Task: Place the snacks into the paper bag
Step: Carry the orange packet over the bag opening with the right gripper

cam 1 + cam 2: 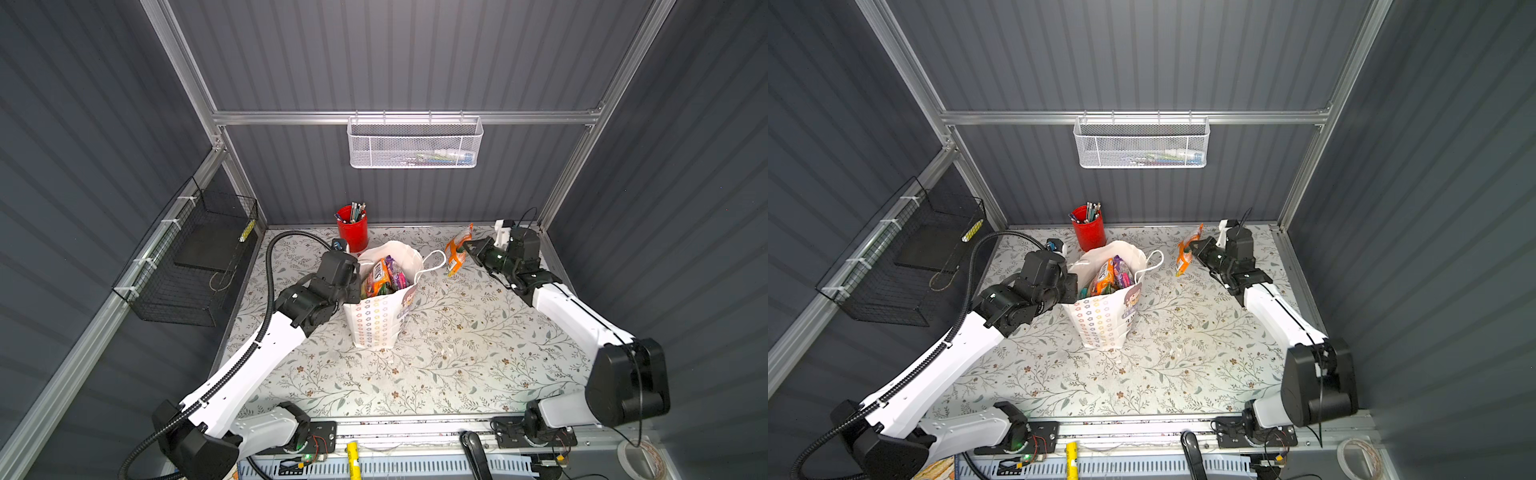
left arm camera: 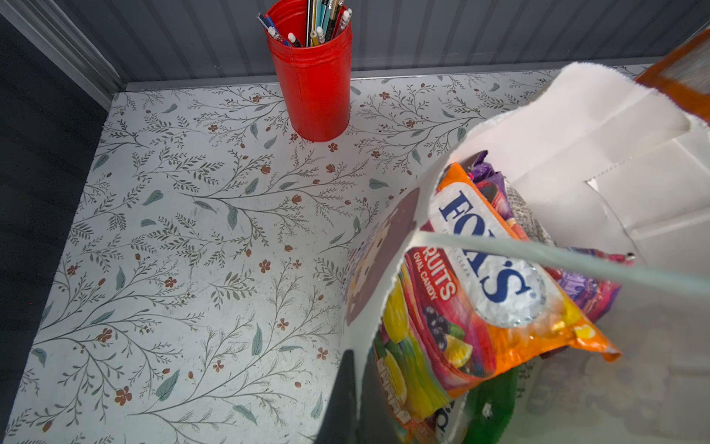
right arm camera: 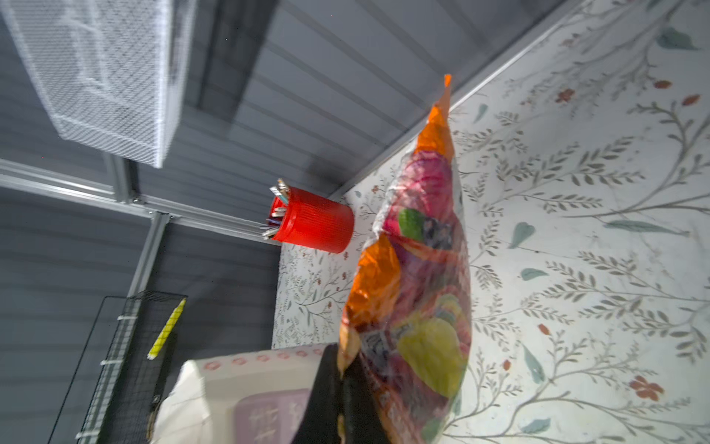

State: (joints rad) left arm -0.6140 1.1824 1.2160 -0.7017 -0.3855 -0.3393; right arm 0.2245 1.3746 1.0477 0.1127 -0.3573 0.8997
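The left end effector (image 1: 356,286) clamped the tall white paper bag (image 1: 376,322) holding several glossy candy packets (image 1: 380,277); the right end effector (image 1: 466,248), at its two o'clock, clamped the seemingly last orange packet (image 1: 455,261).

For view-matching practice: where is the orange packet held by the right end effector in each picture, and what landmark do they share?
In a top view: orange packet right of the paper bag.
In a top view: likewise.
Left wrist: probably the orange corner beyond the bag.
Right wrist: centre, large.
Shared landmark: red cup.
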